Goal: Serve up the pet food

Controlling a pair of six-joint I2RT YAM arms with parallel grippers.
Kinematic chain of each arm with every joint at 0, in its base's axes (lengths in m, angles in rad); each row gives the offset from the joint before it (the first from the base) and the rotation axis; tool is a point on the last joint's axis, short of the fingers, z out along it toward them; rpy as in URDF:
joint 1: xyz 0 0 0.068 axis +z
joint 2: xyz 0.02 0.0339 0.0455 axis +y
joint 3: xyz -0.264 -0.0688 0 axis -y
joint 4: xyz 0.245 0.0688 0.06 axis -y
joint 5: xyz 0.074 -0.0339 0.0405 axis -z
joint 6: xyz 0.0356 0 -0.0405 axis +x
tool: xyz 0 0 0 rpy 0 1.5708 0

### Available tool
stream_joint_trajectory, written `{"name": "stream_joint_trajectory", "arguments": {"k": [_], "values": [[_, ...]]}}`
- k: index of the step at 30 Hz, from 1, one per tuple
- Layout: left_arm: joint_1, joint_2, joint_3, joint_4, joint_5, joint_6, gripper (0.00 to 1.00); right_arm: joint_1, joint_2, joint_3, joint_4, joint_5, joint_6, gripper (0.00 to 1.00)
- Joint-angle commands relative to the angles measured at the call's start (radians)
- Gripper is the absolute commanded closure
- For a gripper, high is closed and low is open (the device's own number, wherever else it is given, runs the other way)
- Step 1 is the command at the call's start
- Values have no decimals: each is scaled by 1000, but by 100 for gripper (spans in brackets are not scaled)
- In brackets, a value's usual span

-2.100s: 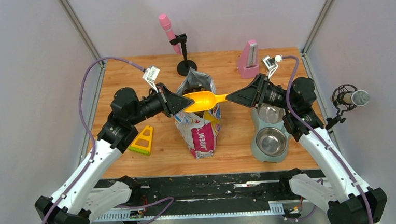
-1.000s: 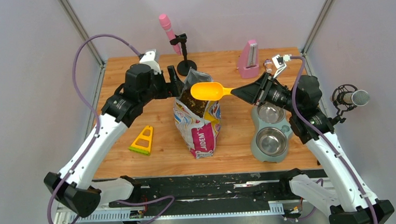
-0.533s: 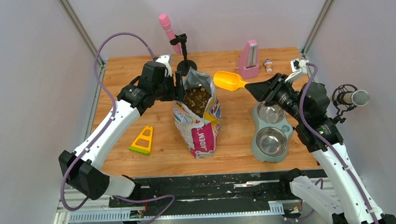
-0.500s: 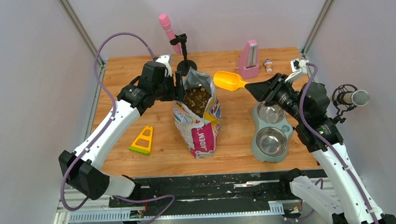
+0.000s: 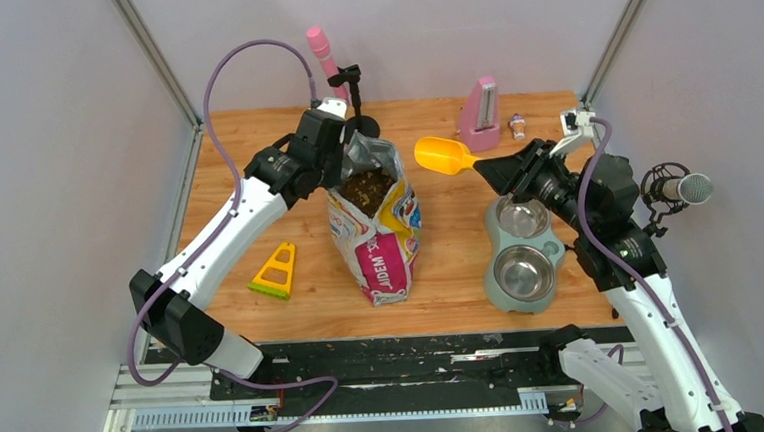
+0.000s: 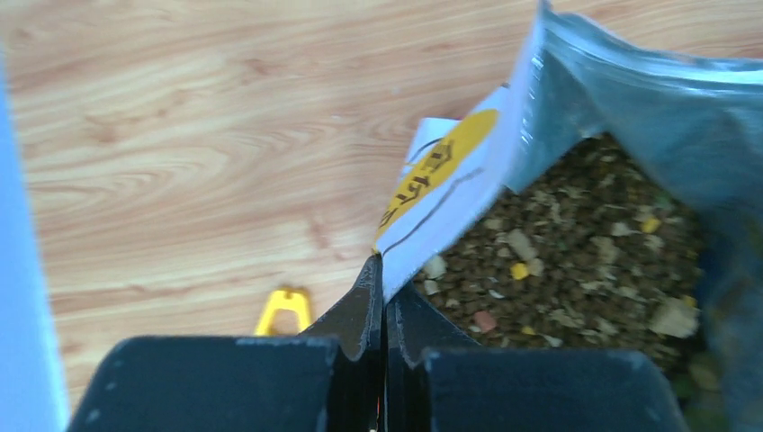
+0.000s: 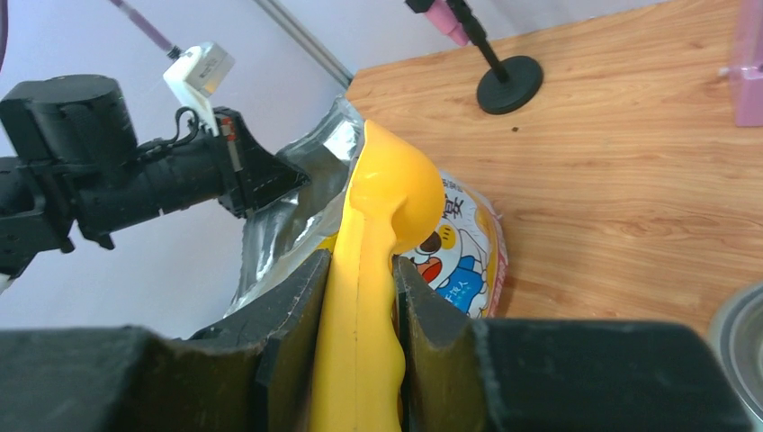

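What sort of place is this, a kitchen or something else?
Probably a robot test booth, not a home: a left arm and a right arm mounted at the edge of a wooden table, plain walls close around it, and a pink microphone and a grey microphone on stands.

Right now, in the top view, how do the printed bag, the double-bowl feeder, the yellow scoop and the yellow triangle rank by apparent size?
1. printed bag
2. double-bowl feeder
3. yellow scoop and yellow triangle: these look about alike, so I would not rank them.
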State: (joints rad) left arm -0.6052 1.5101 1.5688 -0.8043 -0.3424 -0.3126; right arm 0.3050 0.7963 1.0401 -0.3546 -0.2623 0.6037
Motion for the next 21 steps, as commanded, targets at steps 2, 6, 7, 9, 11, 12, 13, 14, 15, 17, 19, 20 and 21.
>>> {"name": "stream_joint_trajectory", "arguments": {"k": [2,6,7,9,11,12,13,14,15,17,19,20,21], "values": [[27,-59,106,86,-295,215,100,2,62,74,44,-114,-9,100],[31,-46,183,96,-334,290,100,1,118,99,54,-159,-2,100],[30,-43,204,96,-334,305,100,1,136,104,62,-180,-2,100],[31,-41,241,90,-329,310,100,2,164,118,68,-199,1,100],[31,-43,273,77,-320,327,100,3,189,141,68,-210,3,100],[30,-47,289,74,-324,328,100,3,197,150,68,-220,5,100],[30,-50,298,74,-324,326,100,3,206,160,68,-234,9,100],[30,-54,315,73,-307,321,100,3,212,169,69,-245,13,100],[31,-56,321,73,-289,320,100,3,218,176,72,-255,16,100],[31,-54,338,69,-222,293,100,6,227,187,79,-265,20,100],[25,-45,345,54,-160,255,100,12,237,197,81,-262,20,100],[20,-35,344,52,-134,227,100,14,240,204,81,-254,22,100],[10,-30,341,50,-123,211,100,18,244,214,79,-247,21,100]]}}
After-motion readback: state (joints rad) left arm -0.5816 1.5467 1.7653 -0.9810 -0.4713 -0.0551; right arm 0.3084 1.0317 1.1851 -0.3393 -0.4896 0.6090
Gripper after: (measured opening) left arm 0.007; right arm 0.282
